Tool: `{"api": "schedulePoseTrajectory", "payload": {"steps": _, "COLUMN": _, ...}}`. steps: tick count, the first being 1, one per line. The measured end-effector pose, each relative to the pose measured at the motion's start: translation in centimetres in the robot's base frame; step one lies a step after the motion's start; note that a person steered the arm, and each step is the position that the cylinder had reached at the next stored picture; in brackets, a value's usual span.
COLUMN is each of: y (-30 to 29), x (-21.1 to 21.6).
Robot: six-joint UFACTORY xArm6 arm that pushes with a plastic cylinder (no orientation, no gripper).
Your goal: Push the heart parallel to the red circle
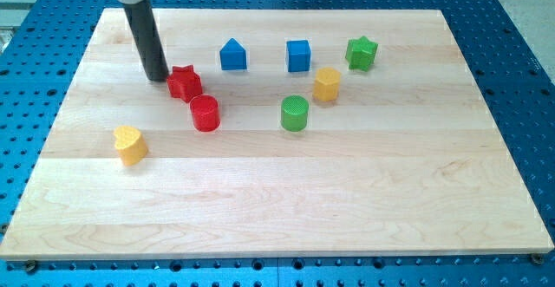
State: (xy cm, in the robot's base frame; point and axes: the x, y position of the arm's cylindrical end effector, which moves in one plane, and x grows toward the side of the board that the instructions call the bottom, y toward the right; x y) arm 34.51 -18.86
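Heart: yellow heart (pixel 130 144) lies toward the view's lower left of the wooden surface (pixel 347 200), apart from every other block.
Red circle: red cylinder (pixel 205 113) stands to the view's upper right of the heart, just below the red star (pixel 184 82) and nearly touching it.
My tip: my tip (pixel 158 78) rests on the surface just left of the red star, close against it, well above the heart.
Pincer: the arm carries none, only the dark rod.
Blue blocks: blue house shape (pixel 232 55) and blue cube (pixel 298 55) sit side by side near the view's top.
Others: green star (pixel 362 53), yellow hexagon-like block (pixel 326 85) and green cylinder (pixel 295 113) run diagonally at centre right.
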Motion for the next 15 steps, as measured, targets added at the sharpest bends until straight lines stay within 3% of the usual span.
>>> {"api": "schedulePoseTrajectory", "payload": {"steps": 2, "y": -11.6, "x": 2.6}}
{"api": "schedulePoseTrajectory", "payload": {"steps": 3, "y": -11.6, "x": 3.0}}
{"api": "schedulePoseTrajectory", "payload": {"steps": 5, "y": -9.6, "x": 23.6}}
{"api": "schedulePoseTrajectory", "payload": {"steps": 6, "y": -4.0, "x": 25.5}}
{"api": "schedulePoseTrajectory", "payload": {"steps": 7, "y": 0.3, "x": 20.9}}
{"api": "schedulePoseTrajectory", "payload": {"steps": 8, "y": -0.1, "x": 14.5}}
{"api": "schedulePoseTrajectory", "payload": {"steps": 9, "y": -2.3, "x": 14.2}}
{"api": "schedulePoseTrajectory", "payload": {"steps": 10, "y": -2.2, "x": 18.1}}
{"api": "schedulePoseTrajectory", "payload": {"steps": 12, "y": 3.0, "x": 16.3}}
{"api": "schedulePoseTrajectory", "payload": {"steps": 15, "y": 4.1, "x": 13.1}}
